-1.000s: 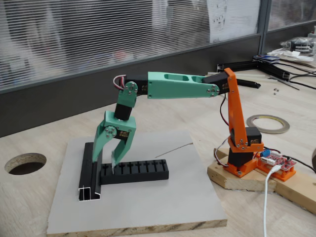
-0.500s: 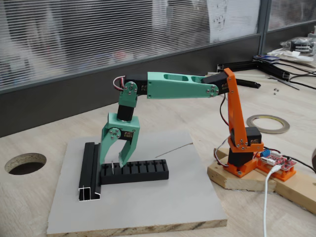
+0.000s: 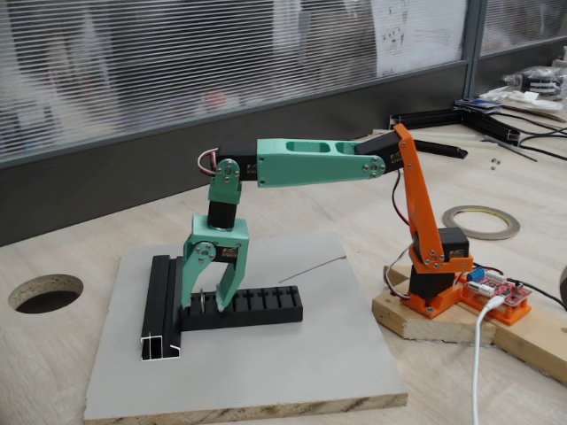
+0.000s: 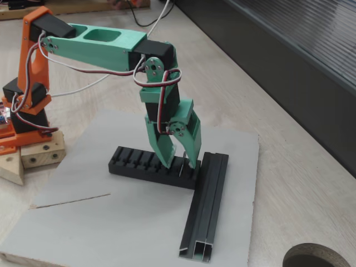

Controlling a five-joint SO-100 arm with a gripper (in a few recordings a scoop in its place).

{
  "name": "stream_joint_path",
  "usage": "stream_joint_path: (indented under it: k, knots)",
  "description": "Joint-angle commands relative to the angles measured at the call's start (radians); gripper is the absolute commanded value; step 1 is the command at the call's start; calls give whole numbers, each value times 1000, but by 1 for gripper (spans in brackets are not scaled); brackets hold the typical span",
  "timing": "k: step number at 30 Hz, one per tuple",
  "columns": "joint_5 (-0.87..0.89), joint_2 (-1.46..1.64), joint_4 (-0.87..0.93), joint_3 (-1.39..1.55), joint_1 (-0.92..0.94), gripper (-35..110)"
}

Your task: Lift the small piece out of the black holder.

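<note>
Green gripper (image 3: 209, 303) is down over the black holder (image 3: 257, 307), fingers spread either side of the small piece (image 4: 182, 164), not clamped on it. Piece stands upright in a slot at the holder's end nearest the black rail (image 4: 207, 207), toward the grey board's (image 3: 292, 372) left edge in that fixed view. Other slots look empty. Best close squarely, then lift straight up to avoid jamming.

A light wooden table (image 3: 80, 257) with a round hole (image 3: 44, 293) stands before a blind-covered window (image 3: 177, 62).
</note>
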Motion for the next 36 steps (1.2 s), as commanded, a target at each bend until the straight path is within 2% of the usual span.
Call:
stream_joint_path:
  k: [1, 9, 36]
  knots:
    - [0, 15, 0, -25, -44, 37]
    - [106, 14, -3, -35, -64, 37]
    - [101, 11, -6, -26, -58, 37]
